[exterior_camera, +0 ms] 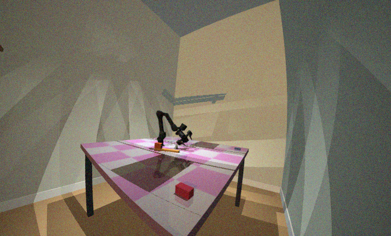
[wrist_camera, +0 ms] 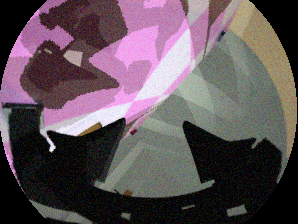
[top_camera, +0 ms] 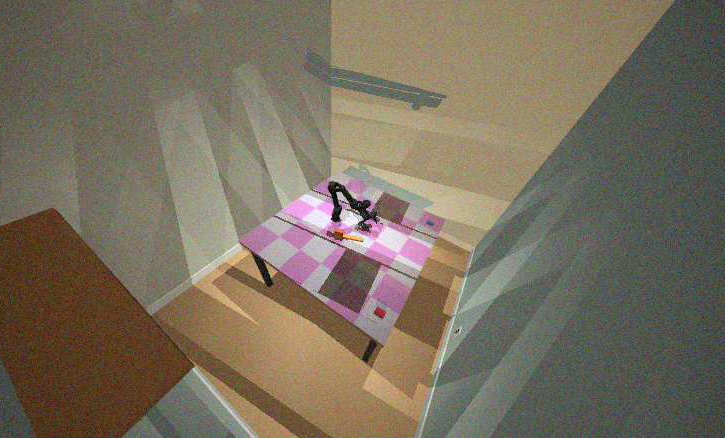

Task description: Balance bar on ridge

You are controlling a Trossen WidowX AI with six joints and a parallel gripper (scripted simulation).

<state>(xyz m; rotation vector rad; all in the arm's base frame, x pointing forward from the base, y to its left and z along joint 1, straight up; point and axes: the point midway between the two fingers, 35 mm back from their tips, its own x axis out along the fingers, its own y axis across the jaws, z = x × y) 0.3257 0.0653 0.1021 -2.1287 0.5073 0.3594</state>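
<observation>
pink-and-white checked table [exterior_camera: 108, 155], orange bar [exterior_camera: 170, 150], red block [exterior_camera: 184, 190]

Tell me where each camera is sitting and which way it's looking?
Top: high up in the room, looking steeply down at the table; whole arm shows.
Exterior: low, off the table's near corner by the red block, looking across; whole arm shows.
Wrist: on the arm, looking past the open gripper; only its dark fingers show.
Top and exterior share the orange bar and red block.
</observation>
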